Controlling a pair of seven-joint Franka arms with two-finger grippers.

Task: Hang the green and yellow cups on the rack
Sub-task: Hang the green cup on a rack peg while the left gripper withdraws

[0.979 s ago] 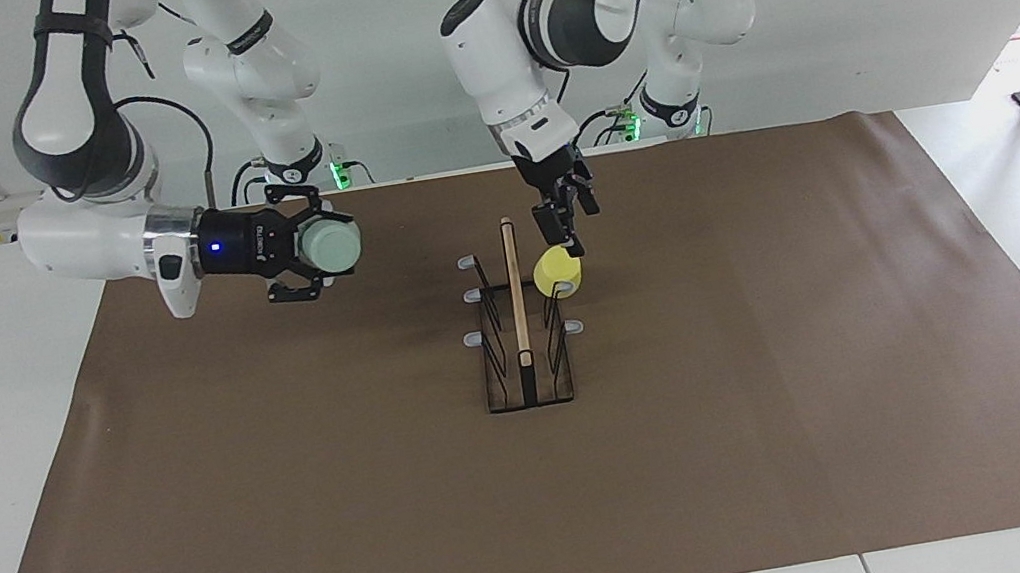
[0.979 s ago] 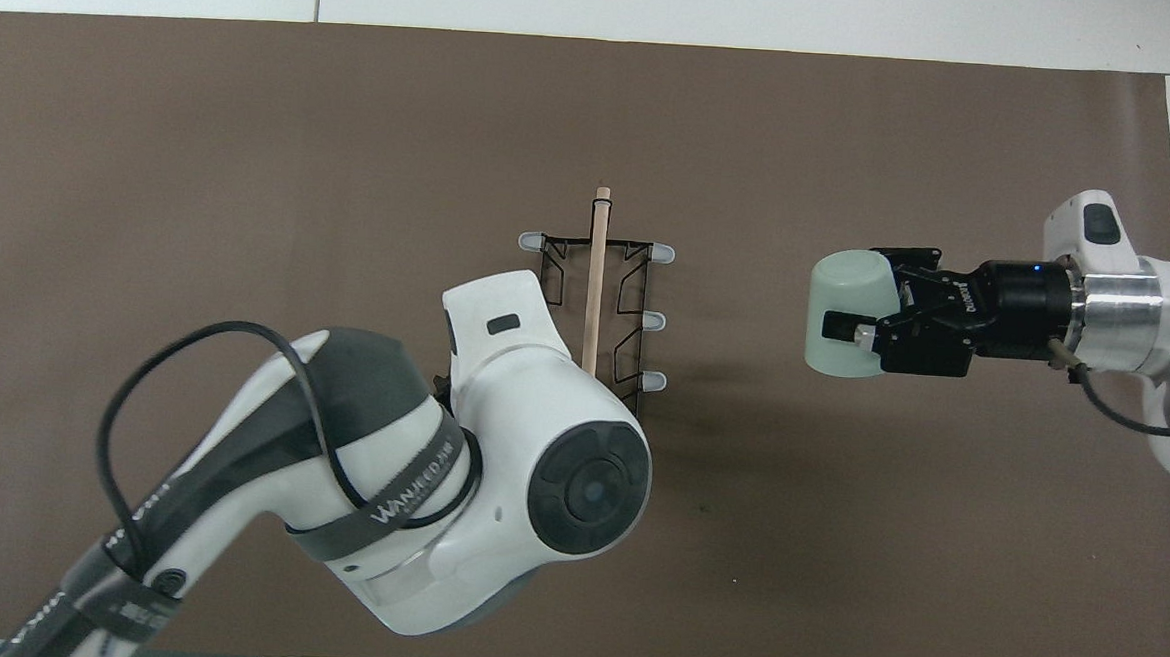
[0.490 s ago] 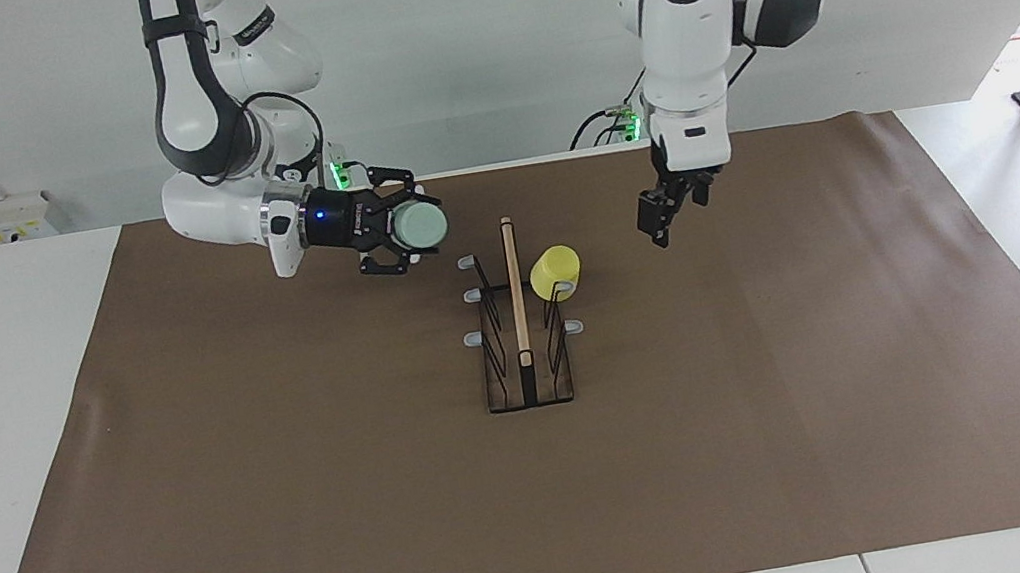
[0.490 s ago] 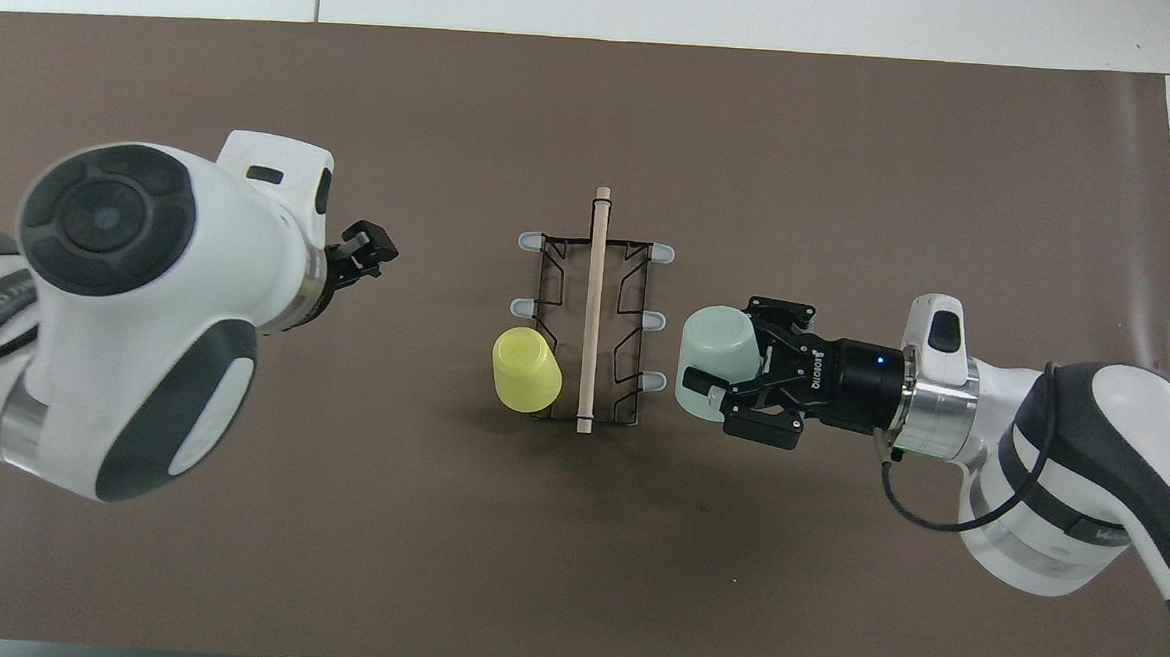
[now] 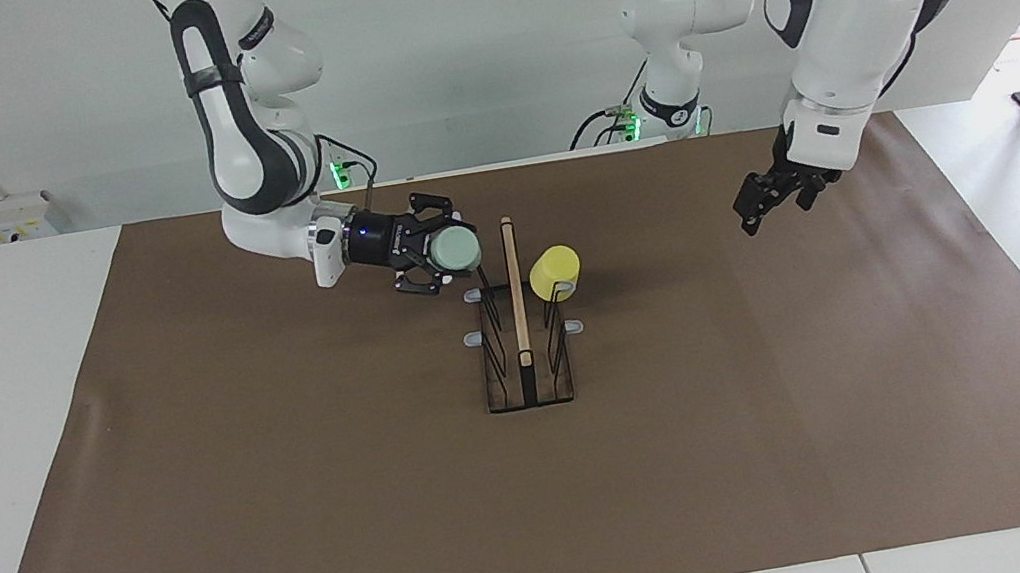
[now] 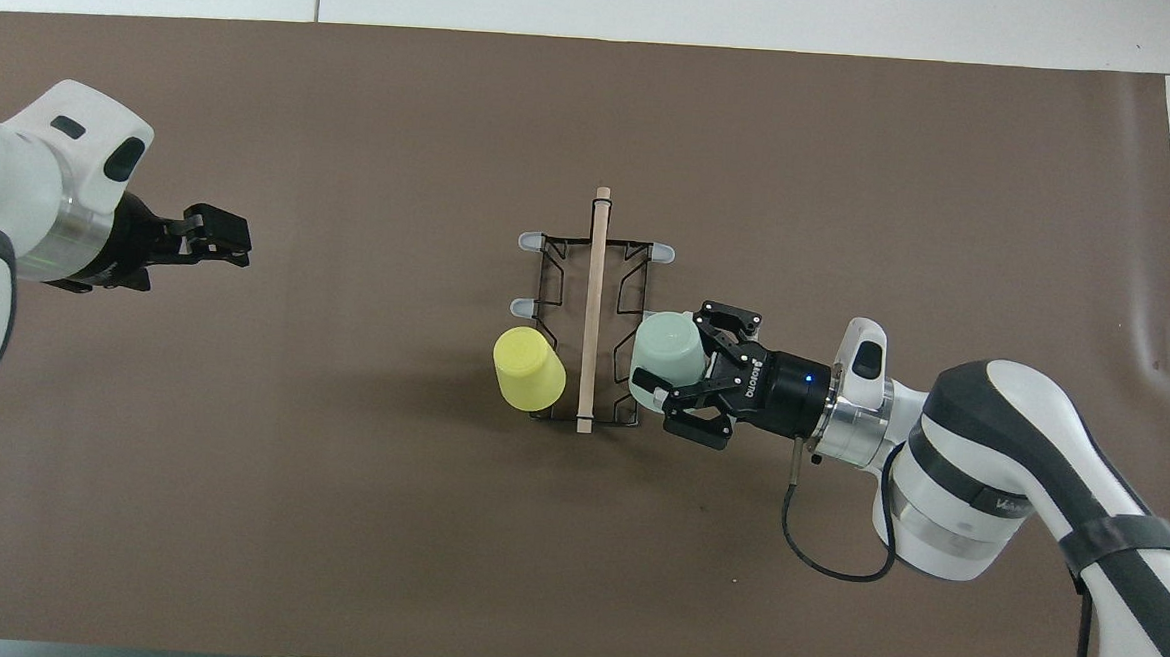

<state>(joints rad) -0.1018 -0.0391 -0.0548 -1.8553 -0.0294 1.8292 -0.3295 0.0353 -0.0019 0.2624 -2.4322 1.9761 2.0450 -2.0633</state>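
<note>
On the brown mat (image 5: 302, 520) the rack (image 5: 526, 365) stands upright, and the yellow cup (image 5: 554, 272) is seen hung on a prong on the side toward the left arm's end of the table. The green cup (image 5: 454, 250) is held sideways in the right gripper (image 5: 437, 255), whose jaws are clamped on it, right at the prongs on the rack's other side. Hanging the green cup is judged to be the step in hand: the cup's mouth must be slid over a grey prong tip before the jaws are released. The left gripper (image 5: 765, 200) waits over bare mat, well apart from the rack; its jaws are wide apart.
</note>
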